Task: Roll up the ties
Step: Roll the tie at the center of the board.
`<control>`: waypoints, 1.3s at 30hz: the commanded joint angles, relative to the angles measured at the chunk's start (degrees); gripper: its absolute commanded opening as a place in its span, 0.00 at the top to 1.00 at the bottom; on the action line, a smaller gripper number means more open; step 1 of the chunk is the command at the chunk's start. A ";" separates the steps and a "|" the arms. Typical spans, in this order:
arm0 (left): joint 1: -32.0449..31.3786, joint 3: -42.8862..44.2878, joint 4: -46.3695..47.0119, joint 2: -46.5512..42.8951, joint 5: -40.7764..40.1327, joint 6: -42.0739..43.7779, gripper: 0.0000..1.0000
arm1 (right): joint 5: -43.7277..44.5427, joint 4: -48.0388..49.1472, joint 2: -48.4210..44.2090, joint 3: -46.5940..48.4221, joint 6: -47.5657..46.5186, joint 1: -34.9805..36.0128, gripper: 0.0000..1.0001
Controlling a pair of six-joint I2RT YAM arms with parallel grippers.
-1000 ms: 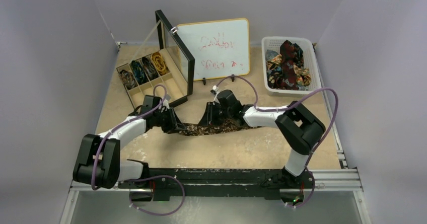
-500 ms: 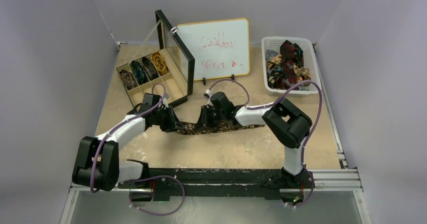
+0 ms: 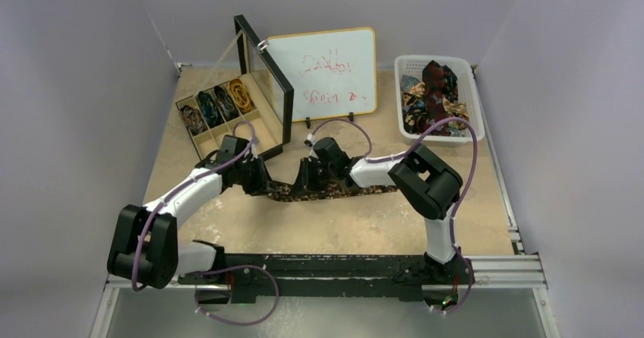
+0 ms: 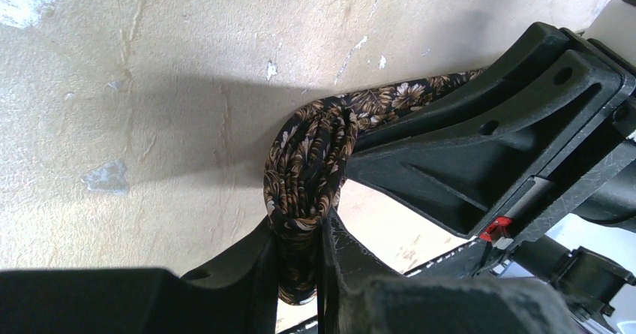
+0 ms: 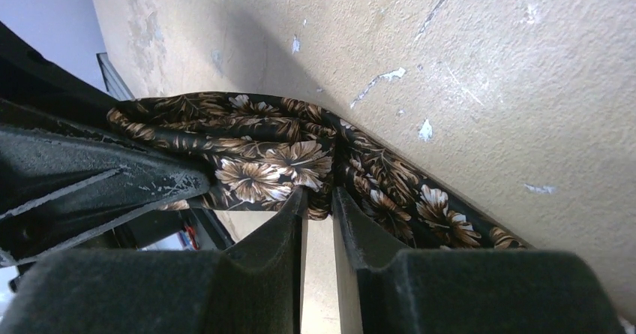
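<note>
The tan surface (image 3: 364, 224), scuffed with pale chipped patches, carries a brown floral tie (image 3: 326, 192) stretched in a long strip across its middle. At the far left a black compartment box (image 3: 262, 131) stands on it with its lid raised and rolled ties (image 3: 216, 104) in its sections; a whiteboard (image 3: 326, 72) with red scribbles stands at the far middle. A white basket (image 3: 434, 58) of loose ties (image 3: 433, 95) sits at the far right, and a black rail (image 3: 326, 266) runs along the near edge.

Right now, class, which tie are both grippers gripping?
The brown leaf-print tie, pinched by the left gripper and right gripper; the other ties sit in the basket and the box.
</note>
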 commanded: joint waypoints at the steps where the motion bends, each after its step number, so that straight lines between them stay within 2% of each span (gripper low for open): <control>1: -1.60 3.45 -2.49 0.05 -3.88 0.67 0.97 | -1.24 0.30 1.09 2.16 -0.12 0.15 0.80; 20: -10.49 15.18 -14.38 4.59 -16.84 0.41 0.99 | -6.11 0.46 4.39 5.49 0.62 0.11 0.81; 28: -13.28 18.71 -17.10 6.52 -19.47 0.17 0.99 | -7.86 0.27 5.92 7.22 1.23 0.11 0.82; 32: -14.94 19.32 -18.24 8.10 -21.53 -0.85 1.00 | -7.25 -0.54 4.42 6.77 0.52 -0.22 0.82; 39: -17.69 20.28 -19.70 10.39 -26.98 -3.23 1.00 | -2.34 -2.75 -2.64 0.69 -1.10 -2.37 0.80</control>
